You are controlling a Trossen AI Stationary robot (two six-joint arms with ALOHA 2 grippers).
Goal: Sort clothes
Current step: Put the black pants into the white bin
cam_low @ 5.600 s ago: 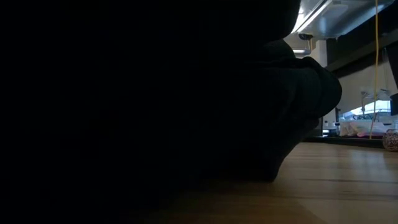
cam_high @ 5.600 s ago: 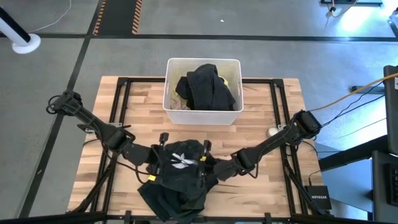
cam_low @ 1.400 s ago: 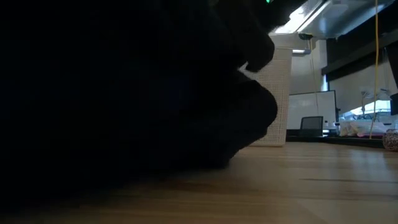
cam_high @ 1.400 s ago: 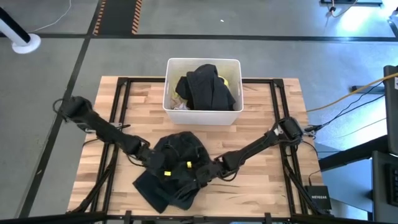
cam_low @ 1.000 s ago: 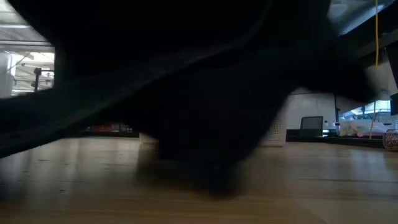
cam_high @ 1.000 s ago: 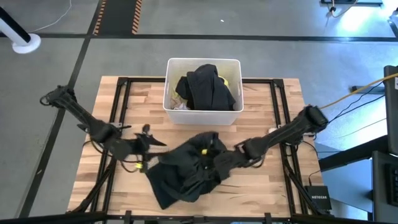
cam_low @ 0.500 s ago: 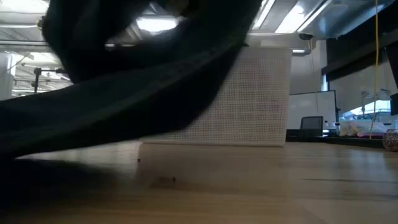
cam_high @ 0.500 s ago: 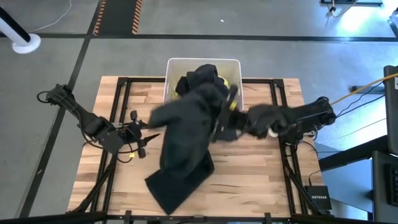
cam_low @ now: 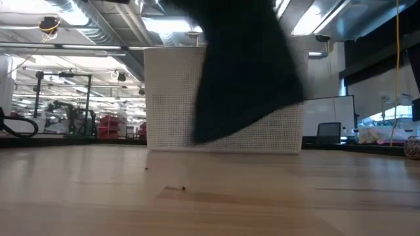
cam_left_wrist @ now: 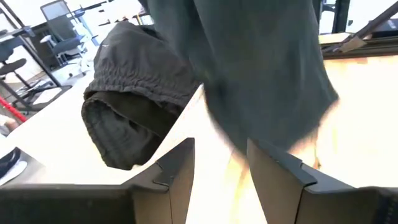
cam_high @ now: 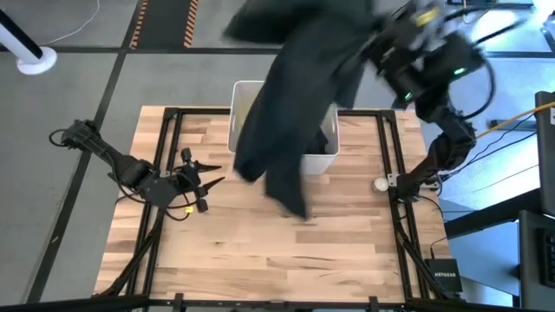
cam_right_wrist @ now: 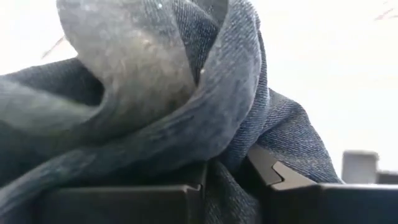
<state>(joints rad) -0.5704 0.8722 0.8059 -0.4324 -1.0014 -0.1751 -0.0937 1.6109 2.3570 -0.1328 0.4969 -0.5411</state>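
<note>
- since the earlier frames the dark grey denim garment (cam_high: 290, 113) has left the worktop (cam_high: 260, 251); i am lifting it high in my right pincer (cam_high: 381, 43), clenched on a bunched fold of denim (cam_right_wrist: 186, 124), and it is hanging in front of the white bin (cam_high: 323, 156) at the far edge.
- my left pincer (cam_high: 201, 178) is waiting released near the left edge, holding nothing.
- the other clothes, a dark gathered garment (cam_left_wrist: 134, 118) among them, are lying in the bin, so sorting seems barely begun.
- the bin is giving me room to put the denim in; its trailing hem may snag the bin rim.
</note>
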